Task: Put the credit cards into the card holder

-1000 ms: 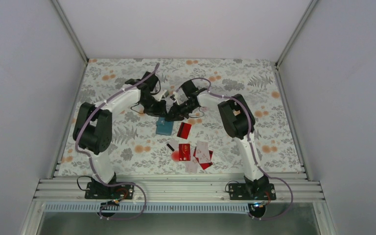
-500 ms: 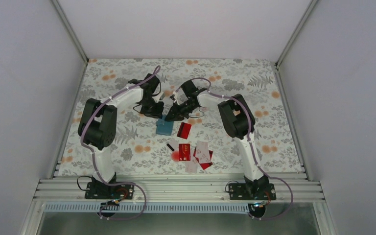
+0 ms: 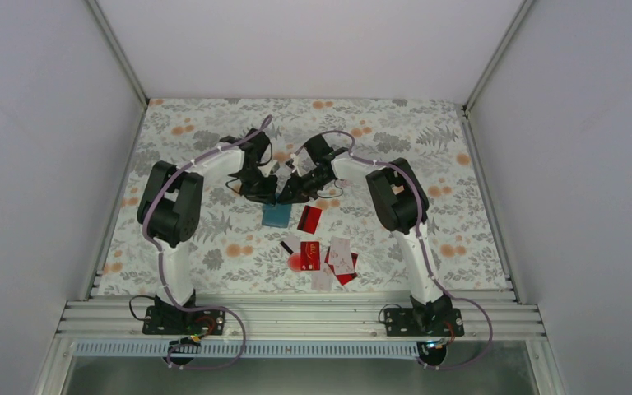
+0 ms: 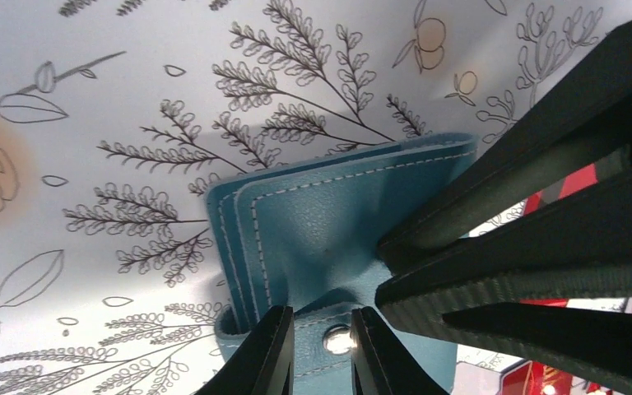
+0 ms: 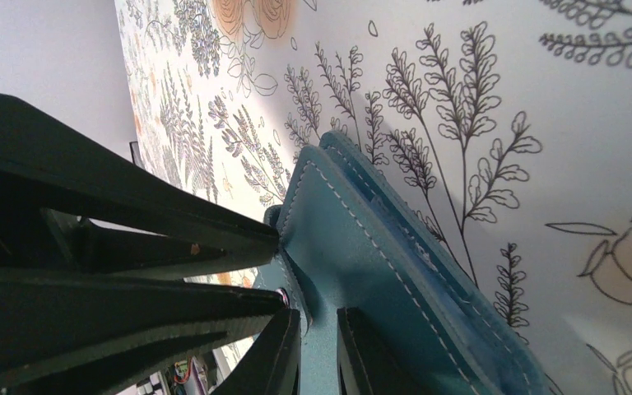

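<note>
- With only the right one pinching the card holder (image 3: 276, 216), our claws meet over its far edge, near the middle of the flowered surface (image 3: 428, 164).
- Our left claw (image 4: 321, 325) is nearly closed. Its two fingers stand on either side of the holder's tab, and the metal snap (image 4: 337, 339) shows in the narrow gap between them.
- Our right claw (image 5: 319, 322) is also almost closed, with one teal layer of the holder caught between its fingers.
- Each wrist view shows the other claw's dark fingers coming in from the side and touching the same teal leather.
- We see the holder's stitched layers fanned slightly apart along one edge. We cannot tell whether any part of it is lifted off the surface.
- One red card (image 3: 309, 219) lies tilted just beside the holder, on its right.
- The other cards (image 3: 333, 259), red and pale, lie in a loose overlapping group nearer to our bases, apart from the holder.
- A small black piece (image 3: 286, 246) sits just left of that group, between it and the holder.
</note>
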`<state>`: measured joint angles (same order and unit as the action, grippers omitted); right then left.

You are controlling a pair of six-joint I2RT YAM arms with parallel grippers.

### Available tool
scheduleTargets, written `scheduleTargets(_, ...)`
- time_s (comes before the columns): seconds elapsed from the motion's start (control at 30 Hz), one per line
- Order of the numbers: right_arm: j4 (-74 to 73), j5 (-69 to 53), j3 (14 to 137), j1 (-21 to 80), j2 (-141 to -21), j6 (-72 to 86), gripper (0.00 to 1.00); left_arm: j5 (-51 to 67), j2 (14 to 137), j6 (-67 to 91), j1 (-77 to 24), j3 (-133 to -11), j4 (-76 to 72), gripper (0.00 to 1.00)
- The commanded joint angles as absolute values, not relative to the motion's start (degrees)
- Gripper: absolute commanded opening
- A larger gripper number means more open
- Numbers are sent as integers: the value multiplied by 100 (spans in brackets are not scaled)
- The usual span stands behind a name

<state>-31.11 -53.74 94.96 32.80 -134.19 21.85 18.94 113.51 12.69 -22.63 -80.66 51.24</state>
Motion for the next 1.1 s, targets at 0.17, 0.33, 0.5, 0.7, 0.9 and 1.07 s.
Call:
scheduleTargets(0.17,-3076,-4008,9255,3375,-13987,2145,13,2364,11224,1333,-2268,-7855,4902,20)
scheduleTargets(0.33,-3076,-4010,9251,3376,-13996,2145,13,2446,11260,1353,-2269,-7808,4814,19)
scheduleTargets(0.5,-3060,-4022,9254,3375,-14010,2153,13,2476,11259,1378,-2276,-7805,4791,19)
scheduleTargets(0.7,-3038,-4065,9263,3375,-14035,2186,13,2419,11273,1574,-2291,-7891,4801,18)
scheduleTargets(0.9,-3013,-4095,9235,3376,-14033,2215,13,2359,11236,1781,-2308,-7847,4687,18)
scheduleTargets(1.07,-2971,-4100,9167,3380,-14019,2241,13,2352,11206,2079,-2319,-7878,4576,18)
